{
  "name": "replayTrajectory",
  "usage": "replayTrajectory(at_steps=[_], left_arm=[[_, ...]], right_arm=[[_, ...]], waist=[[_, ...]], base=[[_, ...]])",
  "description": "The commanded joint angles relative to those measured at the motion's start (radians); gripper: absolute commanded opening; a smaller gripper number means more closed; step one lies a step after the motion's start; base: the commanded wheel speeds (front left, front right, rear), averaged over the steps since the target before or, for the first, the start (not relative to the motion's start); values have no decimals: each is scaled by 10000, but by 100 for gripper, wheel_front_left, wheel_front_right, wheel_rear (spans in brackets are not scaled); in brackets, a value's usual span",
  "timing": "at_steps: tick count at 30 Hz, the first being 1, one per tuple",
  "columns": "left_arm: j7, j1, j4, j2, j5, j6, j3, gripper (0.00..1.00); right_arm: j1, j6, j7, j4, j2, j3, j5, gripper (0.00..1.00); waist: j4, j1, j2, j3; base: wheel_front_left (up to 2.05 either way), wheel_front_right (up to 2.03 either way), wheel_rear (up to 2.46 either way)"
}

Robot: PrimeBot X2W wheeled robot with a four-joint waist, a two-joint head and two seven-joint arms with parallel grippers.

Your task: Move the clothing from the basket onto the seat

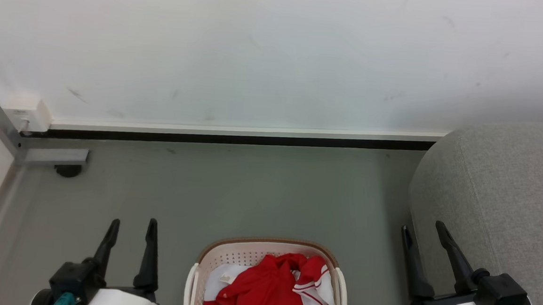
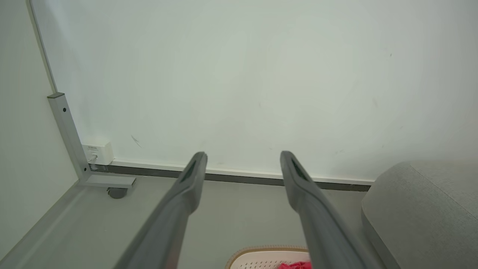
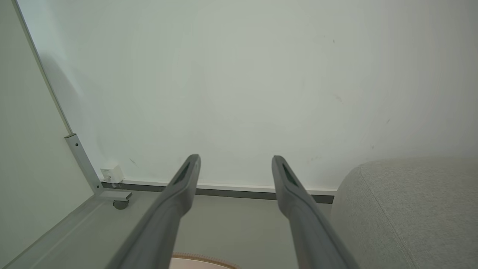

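Clothing (image 1: 268, 289) lay heaped in basket (image 1: 266, 242) — left gripper (image 1: 134, 221), right gripper (image 1: 422, 226) both open, empty; best bet was pinching the raised red fold, lifting clear toward seat (image 1: 510, 186).

Bare floor (image 1: 250, 193) lies open between basket (image 1: 266, 242) and wall (image 1: 258, 52); seat (image 1: 510, 186) flanks the right.

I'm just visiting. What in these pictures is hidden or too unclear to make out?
Basket: its near half is cut off by the head view's bottom edge.
Clothing: crumpled, so one piece or several is unclear; it hides the basket's floor.
Sofa: runs off the right edge in every view.
White wall box: label too small to read, left wrist view.
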Motion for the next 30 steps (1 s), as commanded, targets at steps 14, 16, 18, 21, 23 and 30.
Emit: replayTrajectory(at_steps=[14, 16, 18, 21, 23, 30], left_arm=[[-7, -941, 320, 134, 577, -419, 51, 100], [-6, -1152, 443, 187, 640, -468, 26, 100], [-5, -1371, 620, 249, 688, -510, -14, 100], [-7, -1716, 1001, 403, 824, -586, -193, 100], [-5, -1976, 1322, 580, 925, -606, -345, 100], [-5, -2842, 2788, 1180, 1068, -688, -988, 100]], right_arm=[[-836, -21, -4, -618, -55, -212, -87, 100], [-943, -21, -4, -682, -55, -305, -54, 100], [-1091, -21, -4, -745, -54, -366, -26, 100], [-1275, -21, -3, -842, -54, -449, 19, 100], [-1409, -21, -3, -906, -51, -458, 78, 100], [-1751, -21, -3, -1191, -46, -554, 390, 100]], waist=[[-996, 0, 0, 1811], [-1162, 0, 0, 2122], [-1339, 0, 0, 2436], [-1593, 0, 0, 2844], [-1789, 0, 0, 3101], [-2303, 0, 0, 3750]], base=[[0, 0, 0], [0, 0, 0], [0, 0, 0], [0, 0, 0], [0, 0, 0], [0, 0, 0]])
